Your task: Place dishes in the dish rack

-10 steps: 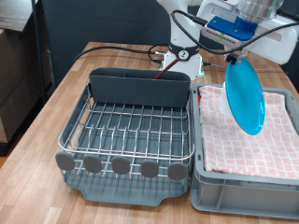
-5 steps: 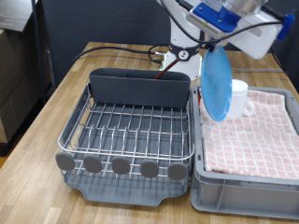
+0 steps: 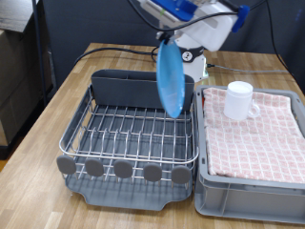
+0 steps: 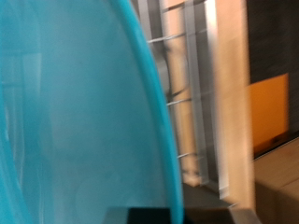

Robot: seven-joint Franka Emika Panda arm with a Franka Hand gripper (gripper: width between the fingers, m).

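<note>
My gripper (image 3: 167,38) is shut on the top edge of the light-blue plate (image 3: 171,80), which hangs on edge above the silver wire dish rack (image 3: 133,129), just in front of its dark grey caddy (image 3: 124,88). In the wrist view the plate (image 4: 65,112) fills most of the picture, with the rack's wires (image 4: 182,103) behind it; the fingertips show at the bottom edge there. The white mug (image 3: 239,99) stands on the pink-checked cloth (image 3: 257,134) in the grey crate. The wooden spoon is out of view.
The grey plastic crate (image 3: 248,196) stands at the exterior view's right of the rack. A row of grey round tabs (image 3: 124,169) and a grey tray (image 3: 129,194) line the rack's near side. Black cables (image 3: 114,50) lie on the wooden table behind.
The gripper has carried the plate from above the crate towards the exterior view's left, over the rack. The mug, partly hidden before, now shows fully on the cloth.
</note>
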